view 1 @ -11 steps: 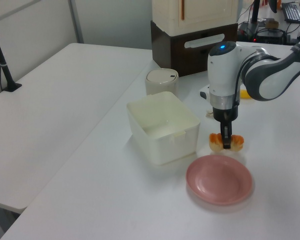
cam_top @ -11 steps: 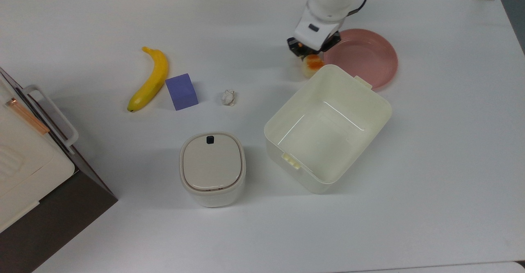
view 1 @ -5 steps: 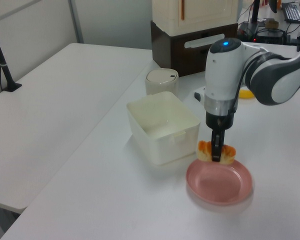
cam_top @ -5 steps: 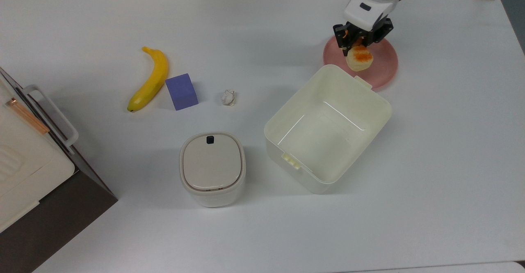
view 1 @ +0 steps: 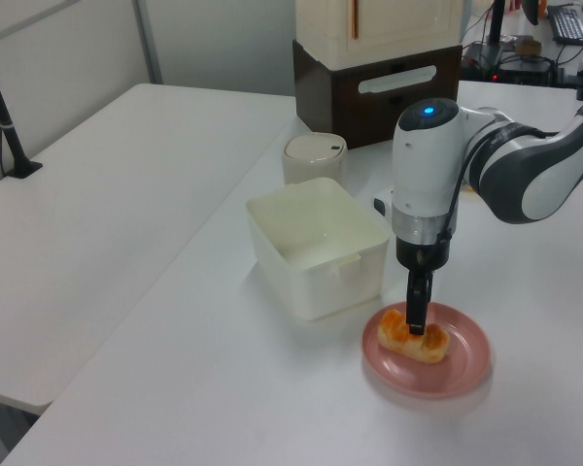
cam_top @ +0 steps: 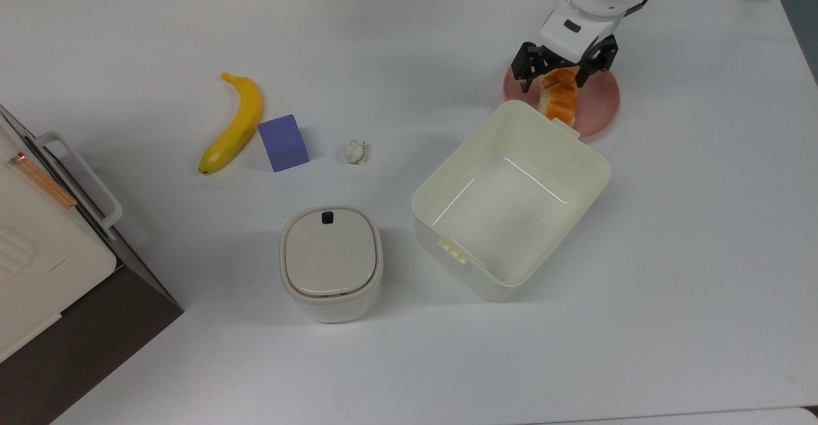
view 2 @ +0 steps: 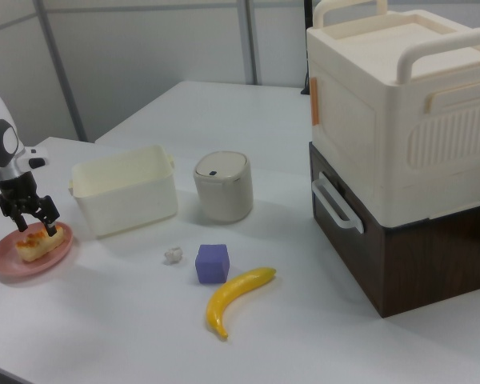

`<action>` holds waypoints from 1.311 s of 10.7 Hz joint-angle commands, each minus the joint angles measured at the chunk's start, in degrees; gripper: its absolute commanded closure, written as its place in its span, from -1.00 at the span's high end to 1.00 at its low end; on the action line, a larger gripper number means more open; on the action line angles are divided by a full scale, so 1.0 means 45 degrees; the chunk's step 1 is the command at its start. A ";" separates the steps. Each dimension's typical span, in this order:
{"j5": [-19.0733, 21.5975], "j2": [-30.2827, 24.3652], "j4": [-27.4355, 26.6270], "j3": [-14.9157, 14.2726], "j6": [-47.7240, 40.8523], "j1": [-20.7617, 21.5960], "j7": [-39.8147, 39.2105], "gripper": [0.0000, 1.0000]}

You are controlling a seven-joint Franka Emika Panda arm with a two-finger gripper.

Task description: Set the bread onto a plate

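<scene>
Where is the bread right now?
The bread lies on the pink plate at the top view's upper right, beside the cream tub, with the open gripper straddling it.

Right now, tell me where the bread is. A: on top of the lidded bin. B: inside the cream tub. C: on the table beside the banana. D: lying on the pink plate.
D: the bread lies on the pink plate, with the gripper open around it, its fingers straddling the loaf.
</scene>
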 commanded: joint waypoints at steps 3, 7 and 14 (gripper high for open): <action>-0.0141 -0.1531 0.1095 0.0442 -0.3873 -0.1103 -0.0009 1.00; 0.1204 -0.2707 0.2459 0.0408 -0.6299 -0.4268 -0.3773 1.00; 0.1343 -0.2766 0.3461 -0.5001 -0.6208 -0.2540 -0.6123 1.00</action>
